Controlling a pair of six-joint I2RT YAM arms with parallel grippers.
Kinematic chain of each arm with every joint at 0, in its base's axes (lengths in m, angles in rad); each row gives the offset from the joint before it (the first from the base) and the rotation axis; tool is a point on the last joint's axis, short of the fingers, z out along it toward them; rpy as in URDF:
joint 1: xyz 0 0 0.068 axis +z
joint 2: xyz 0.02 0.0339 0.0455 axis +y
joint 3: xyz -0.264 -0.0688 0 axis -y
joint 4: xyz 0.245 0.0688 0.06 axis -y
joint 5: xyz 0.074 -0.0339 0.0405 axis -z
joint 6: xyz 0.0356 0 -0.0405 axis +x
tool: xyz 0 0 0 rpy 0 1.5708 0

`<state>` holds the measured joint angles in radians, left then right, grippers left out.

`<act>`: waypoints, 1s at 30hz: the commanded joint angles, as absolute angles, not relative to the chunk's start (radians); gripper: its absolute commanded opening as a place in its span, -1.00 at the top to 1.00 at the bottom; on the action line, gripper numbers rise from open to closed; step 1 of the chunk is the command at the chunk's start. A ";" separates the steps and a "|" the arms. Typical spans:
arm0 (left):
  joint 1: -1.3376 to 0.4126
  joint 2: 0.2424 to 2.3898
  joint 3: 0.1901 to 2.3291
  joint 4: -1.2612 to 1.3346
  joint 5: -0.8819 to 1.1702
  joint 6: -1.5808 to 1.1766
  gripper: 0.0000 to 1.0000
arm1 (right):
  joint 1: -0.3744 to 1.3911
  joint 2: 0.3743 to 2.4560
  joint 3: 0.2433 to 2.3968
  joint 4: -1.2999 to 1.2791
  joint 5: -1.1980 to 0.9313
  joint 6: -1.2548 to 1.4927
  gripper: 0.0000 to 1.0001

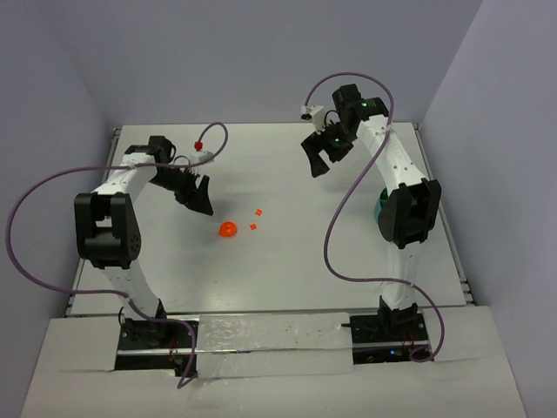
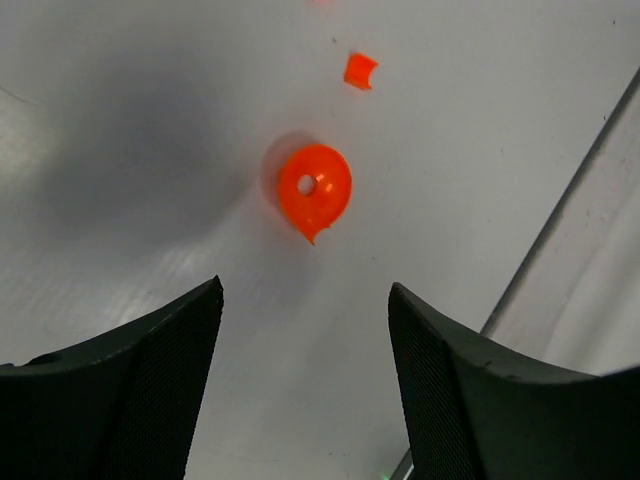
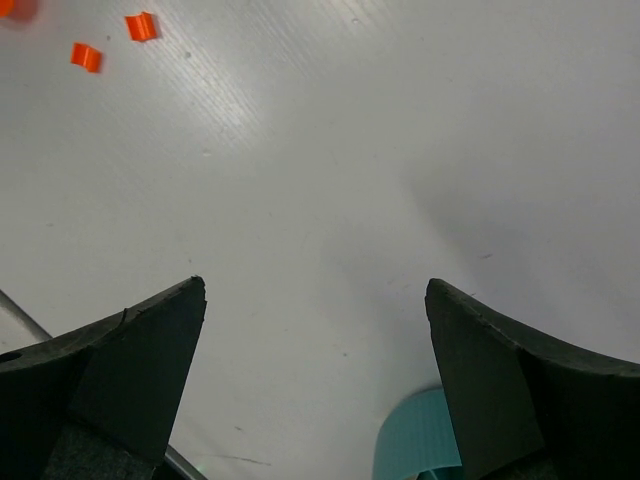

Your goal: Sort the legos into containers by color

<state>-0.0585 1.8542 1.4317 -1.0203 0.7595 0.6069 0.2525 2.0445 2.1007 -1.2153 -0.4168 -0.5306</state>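
Near edge: both bases sit on the white worktop (image 1: 287, 279). The left arm (image 1: 109, 231) and right arm (image 1: 407, 213) reach out over it, and a purple cable (image 1: 26, 218) loops off each.

Legos, mid-worktop, a bit left of centre:
- round orange-red piece (image 1: 226, 229) is nearest
- two small orange-red bits lie just right of it, one (image 1: 253, 226) level with it, one (image 1: 258, 212) slightly farther
- all three lie loose on the worktop, apart from each other, none in a container

Teal bowl (image 1: 379, 212): right side of the worktop, well apart from the legos. In the top view the right arm's elbow hides most of it and only a sliver of rim shows. Can't tell what's in it.

Left jaws: spread, nothing between them, over the worktop just beyond and left of the round piece. In the left wrist view the round orange-red piece (image 2: 315, 188) lies flat ahead of the gap, not touched. It has a centre hole and a small pointed tab on its edge. One small bit (image 2: 359, 70) lies past it.

Right jaws: spread, empty, farthest out, right of centre, well apart from the legos. The right wrist view shows bare worktop between the fingers and the teal bowl's rim (image 3: 415, 440) at the bottom edge. The two small bits (image 3: 141, 26) (image 3: 86, 57) are in the top-left corner. Another speck of orange-red is cut off at that corner; can't tell what it is.
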 commanded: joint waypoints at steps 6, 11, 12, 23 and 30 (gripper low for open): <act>-0.153 1.935 1.369 -0.922 0.752 0.496 -0.35 | 0.258 2.022 2.044 -1.187 -0.453 -0.465 -0.96; -0.168 1.981 1.384 -0.861 0.740 0.432 -0.16 | 0.256 2.009 2.029 -1.187 -0.445 -0.461 -0.95; -0.178 1.992 1.385 -0.846 0.728 0.426 -0.14 | 0.254 2.007 2.027 -1.187 -0.443 -0.460 -0.96; -0.213 2.067 1.400 -0.762 0.678 0.339 0.28 | 0.242 1.978 2.000 -1.178 -0.473 -0.433 -0.96; -0.210 2.028 1.469 -0.786 0.726 0.347 1.00 | 0.240 1.950 1.982 -1.141 -0.694 -0.380 -0.83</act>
